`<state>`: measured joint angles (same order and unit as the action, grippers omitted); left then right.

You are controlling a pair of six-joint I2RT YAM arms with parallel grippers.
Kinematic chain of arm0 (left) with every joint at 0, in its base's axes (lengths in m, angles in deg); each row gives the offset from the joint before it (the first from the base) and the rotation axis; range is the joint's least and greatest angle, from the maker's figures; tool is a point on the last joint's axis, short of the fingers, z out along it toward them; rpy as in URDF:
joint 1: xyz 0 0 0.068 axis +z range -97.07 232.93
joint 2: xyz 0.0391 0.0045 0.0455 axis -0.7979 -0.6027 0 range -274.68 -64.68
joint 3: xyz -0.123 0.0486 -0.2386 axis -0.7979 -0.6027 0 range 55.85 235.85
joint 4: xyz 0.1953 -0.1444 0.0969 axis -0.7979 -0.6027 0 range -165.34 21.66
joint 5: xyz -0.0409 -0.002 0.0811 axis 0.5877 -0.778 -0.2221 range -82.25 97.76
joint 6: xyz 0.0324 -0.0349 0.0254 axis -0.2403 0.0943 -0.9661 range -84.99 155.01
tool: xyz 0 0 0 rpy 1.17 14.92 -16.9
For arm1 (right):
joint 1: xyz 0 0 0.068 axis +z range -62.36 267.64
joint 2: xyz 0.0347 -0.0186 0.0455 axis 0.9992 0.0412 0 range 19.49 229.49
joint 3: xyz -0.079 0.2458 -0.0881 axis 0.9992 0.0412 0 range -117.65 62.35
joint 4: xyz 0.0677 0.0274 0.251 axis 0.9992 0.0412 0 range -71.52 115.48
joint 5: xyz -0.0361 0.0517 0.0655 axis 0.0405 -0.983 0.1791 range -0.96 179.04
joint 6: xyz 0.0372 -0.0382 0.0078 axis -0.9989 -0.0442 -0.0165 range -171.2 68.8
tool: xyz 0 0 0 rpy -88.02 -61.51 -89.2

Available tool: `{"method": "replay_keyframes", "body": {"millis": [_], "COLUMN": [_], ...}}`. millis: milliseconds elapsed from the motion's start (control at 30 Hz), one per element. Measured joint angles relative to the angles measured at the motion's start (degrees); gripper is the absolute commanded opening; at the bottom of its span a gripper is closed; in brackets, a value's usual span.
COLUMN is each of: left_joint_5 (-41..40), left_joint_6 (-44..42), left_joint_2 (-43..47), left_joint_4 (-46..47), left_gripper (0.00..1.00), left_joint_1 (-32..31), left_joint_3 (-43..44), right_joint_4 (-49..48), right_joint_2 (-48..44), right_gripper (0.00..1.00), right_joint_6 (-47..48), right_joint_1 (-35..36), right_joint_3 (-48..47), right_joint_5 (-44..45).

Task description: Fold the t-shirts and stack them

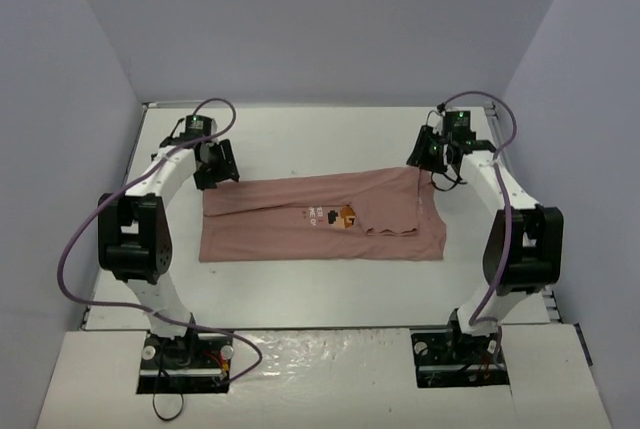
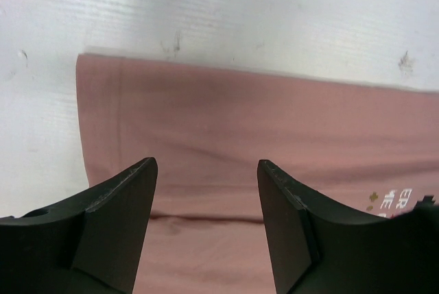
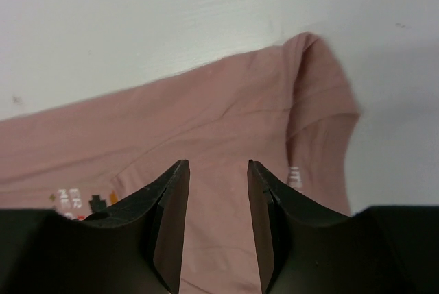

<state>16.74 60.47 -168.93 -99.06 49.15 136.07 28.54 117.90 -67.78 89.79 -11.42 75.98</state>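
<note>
L gripper [image 1: 216, 163] & R gripper [image 1: 433, 153]: jaws part-open, empty, over the salmon t-shirt [image 1: 300, 234] — best pinch both far corners together, lift evenly.

T-shirt [image 1: 300, 224]: soft matt knit cloth, faintly creased.
Table [image 1: 300, 139]: matt top, finely grained, scuffed and speckled.
Fingers [image 2: 116, 205] of left gripper [image 2: 206, 174]: matt black, probably plastic, edges worn.
</note>
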Motion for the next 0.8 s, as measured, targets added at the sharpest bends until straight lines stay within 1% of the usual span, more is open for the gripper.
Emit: {"method": "replay_keyframes", "body": {"millis": [133, 267, 400, 567, 667, 800], "left_joint_5": [0.5, 0.2, 0.0, 0.1, -0.1, -1.0], "left_joint_6": [-0.5, -1.1, -1.2, -0.8, -0.7, -0.8], "left_joint_2": [2.3, 0.2, -1.7, -1.8, -1.8, -1.8], "left_joint_4": [0.0, -0.4, 0.0, 0.5, 0.7, 0.8], "left_gripper": [0.57, 0.56, 0.56, 0.56, 0.56, 0.56], "left_joint_1": [0.0, 0.1, 0.6, 1.7, 2.0, 2.4], "left_joint_3": [-4.8, -8.3, -9.2, -9.2, -9.2, -9.1], "right_joint_4": [-1.3, -3.9, -6.1, -9.3, -7.7, -4.3], "right_joint_2": [-6.1, -6.8, -7.0, -9.9, -12.7, -15.1], "right_gripper": [0.37, 0.36, 0.36, 0.36, 0.36, 0.36], "right_joint_6": [-2.8, -4.9, -6.8, -7.6, -7.3, -6.3], "right_joint_1": [0.5, -0.1, -1.4, -4.1, -5.4, -6.0], "right_joint_3": [9.5, 19.1, 27.9, 31.8, 33.1, 32.2], "right_joint_5": [-4.5, -7.4, -9.2, -9.0, -5.6, -0.1]}}
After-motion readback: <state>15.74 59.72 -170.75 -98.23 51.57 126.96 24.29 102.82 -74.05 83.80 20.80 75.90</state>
